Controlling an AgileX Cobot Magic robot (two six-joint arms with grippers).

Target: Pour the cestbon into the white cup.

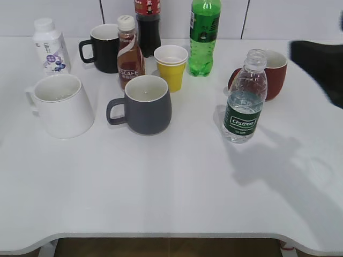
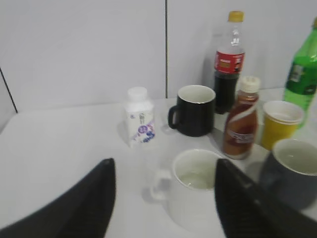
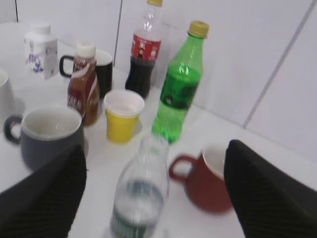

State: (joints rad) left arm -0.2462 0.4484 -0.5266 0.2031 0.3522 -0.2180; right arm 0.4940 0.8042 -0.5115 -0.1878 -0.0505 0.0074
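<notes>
1. Cestbon (image 1: pixel 244 110) stands on my counter (image 1: pixel 161 182), right side, just before the handled mug (image 1: pixel 268 74).
2. White cup (image 1: pixel 60 105) stands far left.
3. Another mug (image 1: pixel 143 104) sits between them.
4. Paper cup (image 1: pixel 171 67) behind that.

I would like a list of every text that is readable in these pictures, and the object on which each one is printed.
"Cestbon": white lettering on the dark green label of the clear water bottle.
"SCAFE": partly visible on the brown coffee bottle.
Small white bottle: purple print, too small to read.
Cola bottle: red label, too blurred to read.
Green soda bottle: label print unreadable.
</notes>
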